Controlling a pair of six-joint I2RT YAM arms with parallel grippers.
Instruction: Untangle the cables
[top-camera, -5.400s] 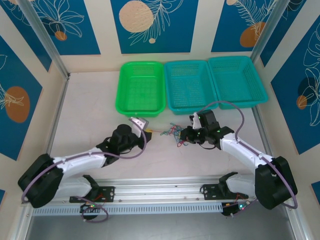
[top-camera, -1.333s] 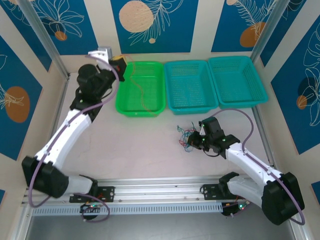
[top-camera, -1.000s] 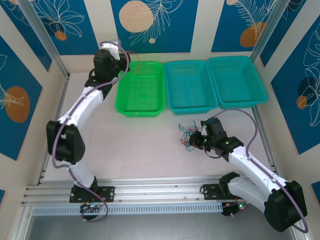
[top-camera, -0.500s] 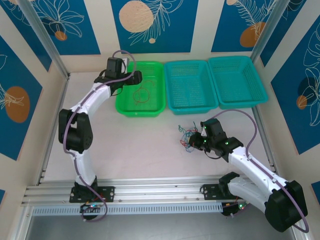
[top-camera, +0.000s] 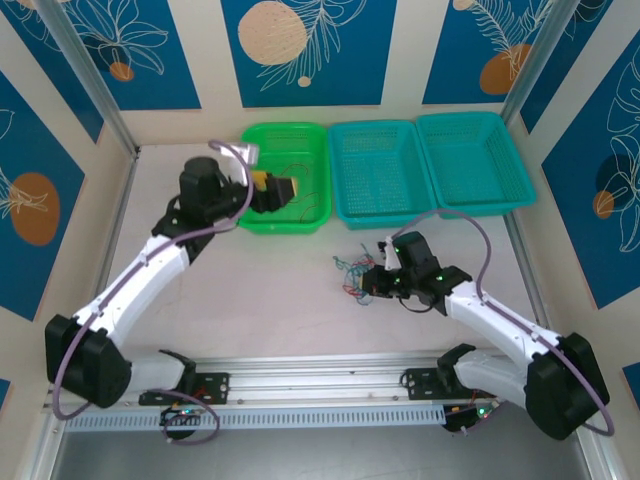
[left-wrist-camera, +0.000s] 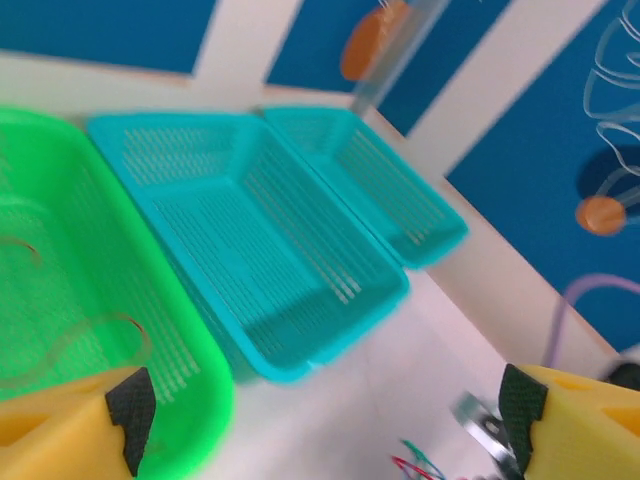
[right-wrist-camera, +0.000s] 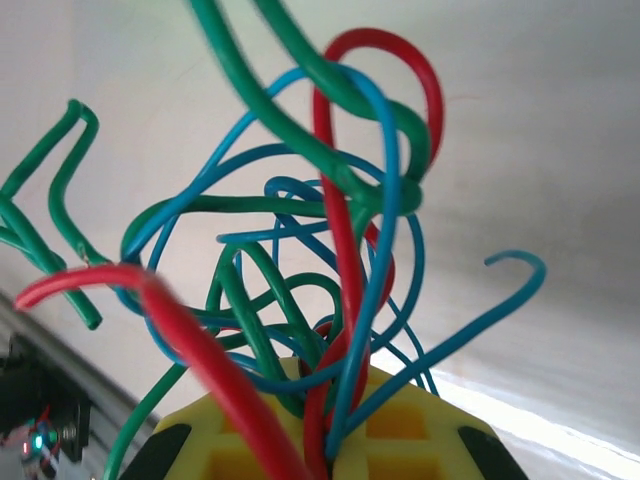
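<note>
i count baskets: three, one green basket (top-camera: 285, 145), two teal, the middle teal basket (top-camera: 380, 165) and the right teal basket (top-camera: 472, 160) | cables (top-camera: 351, 273): one tangle, three colours, red, blue, green, strands too knotted for me to count | loose reddish wire (left-wrist-camera: 112, 317) in the green basket: one | arms: two, left arm (top-camera: 150, 265) and right arm (top-camera: 490, 315)

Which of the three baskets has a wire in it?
The green basket, leftmost: a thin red wire lies inside; the teal baskets look empty.

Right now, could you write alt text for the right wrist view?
A knot of red, blue and green cables rises from the shut right gripper, its yellow pads pinching several strands, above a pale table.
</note>
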